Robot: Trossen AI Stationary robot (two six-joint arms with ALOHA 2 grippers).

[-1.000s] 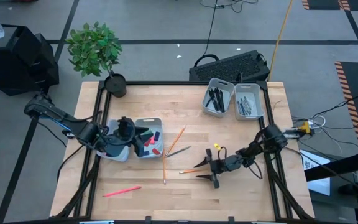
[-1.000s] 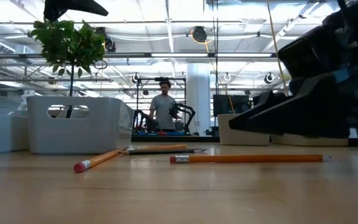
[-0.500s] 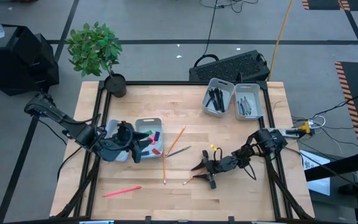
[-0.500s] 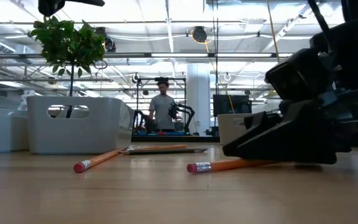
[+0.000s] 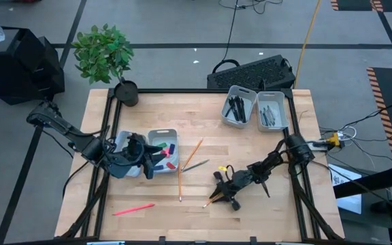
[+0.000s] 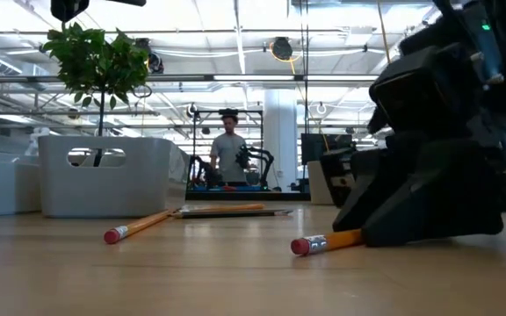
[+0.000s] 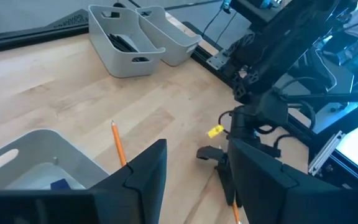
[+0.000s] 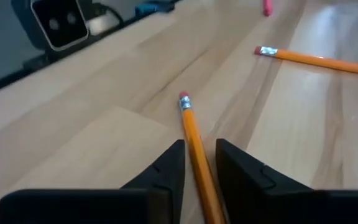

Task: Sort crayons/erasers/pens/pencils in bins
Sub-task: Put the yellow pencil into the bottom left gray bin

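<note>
My right gripper (image 5: 222, 195) sits low on the table in the near middle, closing around an orange pencil (image 5: 209, 201) whose eraser end (image 6: 301, 246) points toward the near left. My left gripper (image 5: 158, 152) hovers open over the left pair of bins (image 5: 162, 132), nothing between its fingers (image 7: 148, 171). That bin holds green, blue and red erasers (image 5: 171, 148). Two more orange pencils (image 5: 193, 152) (image 5: 179, 182), a grey stick (image 5: 194, 165) and a pink pencil (image 5: 133, 209) lie flat on the table. The far right bins (image 5: 243, 90) hold black pens (image 5: 235, 109). My right gripper has the orange pencil's shaft (image 8: 196, 146) between its two fingers, back from the eraser end; its pointed end is hidden under the gripper. The fingers reach low from the table's right and lie along the pencil. Its eraser end (image 8: 183, 98) rests on the table.
A potted plant (image 5: 104, 54) stands at the far left corner and a keyboard (image 5: 250, 71) lies beyond the far edge. Bare wood stretches between the two bin pairs. A person stands far off in the room (image 6: 230, 154).
My right gripper has moved slightly toward the table's near edge, turning as it went. The orange pencil went with it: it has swung from lying left-right to slanting, and its eraser end has slid toward the near edge.
</note>
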